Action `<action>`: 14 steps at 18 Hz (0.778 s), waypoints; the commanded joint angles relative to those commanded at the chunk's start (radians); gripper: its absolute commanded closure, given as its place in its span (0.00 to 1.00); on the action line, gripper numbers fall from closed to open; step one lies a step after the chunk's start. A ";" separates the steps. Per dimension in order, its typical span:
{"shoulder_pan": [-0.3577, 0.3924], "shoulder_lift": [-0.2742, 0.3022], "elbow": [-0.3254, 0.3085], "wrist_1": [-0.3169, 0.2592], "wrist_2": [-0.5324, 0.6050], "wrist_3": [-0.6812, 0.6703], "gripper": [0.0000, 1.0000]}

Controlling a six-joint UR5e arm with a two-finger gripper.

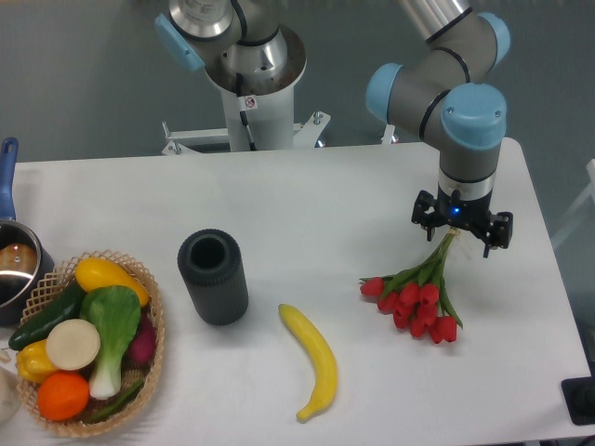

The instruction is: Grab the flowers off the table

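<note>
The flowers (415,299), a small bunch of red tulips with green stems and leaves, lie on the white table (307,200) at the right. The red heads point to the lower left and the stems run up to the right. My gripper (457,242) points straight down over the upper end of the stems. Its two black fingers (486,243) stand apart, one on each side of the stem ends, so it is open. The stem tips are hidden under the gripper body.
A yellow banana (314,359) lies left of the flowers. A dark grey cylinder cup (213,276) stands mid-table. A wicker basket (156,327) of vegetables and fruit sits at the front left, with a pot (11,265) behind it. The table's right edge is close to the gripper.
</note>
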State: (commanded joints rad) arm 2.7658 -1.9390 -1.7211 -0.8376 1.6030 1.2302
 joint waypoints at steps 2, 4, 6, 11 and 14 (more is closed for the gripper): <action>-0.002 0.002 0.000 0.000 -0.002 0.002 0.00; -0.005 0.002 -0.002 0.000 -0.005 0.000 0.00; -0.008 -0.002 -0.008 0.002 -0.008 -0.003 0.00; -0.011 -0.005 -0.069 0.008 -0.028 -0.006 0.00; -0.021 -0.026 -0.077 0.035 -0.028 0.002 0.00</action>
State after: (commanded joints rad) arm 2.7444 -1.9649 -1.7979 -0.8023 1.5754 1.2318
